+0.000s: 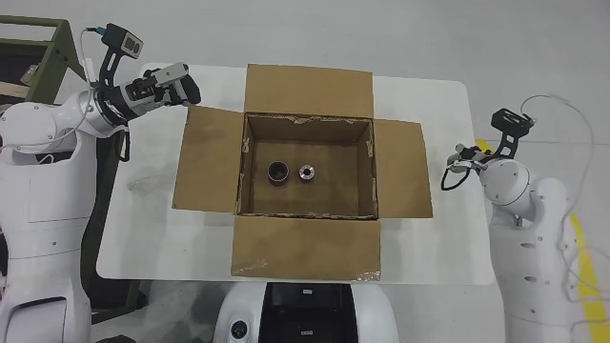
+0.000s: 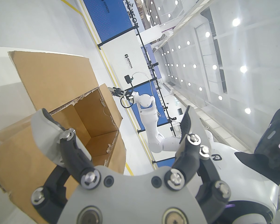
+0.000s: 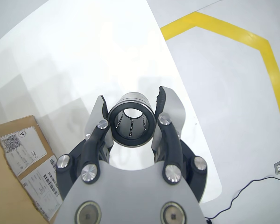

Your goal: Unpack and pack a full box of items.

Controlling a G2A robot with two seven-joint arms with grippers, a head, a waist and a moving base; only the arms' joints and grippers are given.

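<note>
Box (image 1: 305, 90) of brown cardboard sits open in the middle of the white table (image 1: 143, 238), all four flaps folded out flat around it. On its floor we see two short round pieces lying side by side near the centre, a darker one (image 1: 277, 171) and a lighter one (image 1: 307, 172), close together but not touching. From this height they look like metal sleeves, though we cannot be sure. The left gripper (image 1: 188, 88) hangs over the far left part of the table, just beside the far corner of the box's left flap. In its own wrist view we see both fingers spread wide with nothing between them, and past them the box's inner walls and raised flap. The right gripper (image 3: 131, 101) is on the other side, over the strip of table beyond the box's right flap. Its two fingers are closed against the sides of a metal sleeve (image 3: 131, 122), a steel cylinder with a dark rim and rows of small balls along its bore. The open end of the sleeve faces the wrist camera. Beside that gripper we see the edge of the flap and, below it, the box's outer side wall, which carries white printed labels (image 3: 25, 145), and past the table's rim a yellow line (image 3: 268, 54) on the grey floor.
</note>
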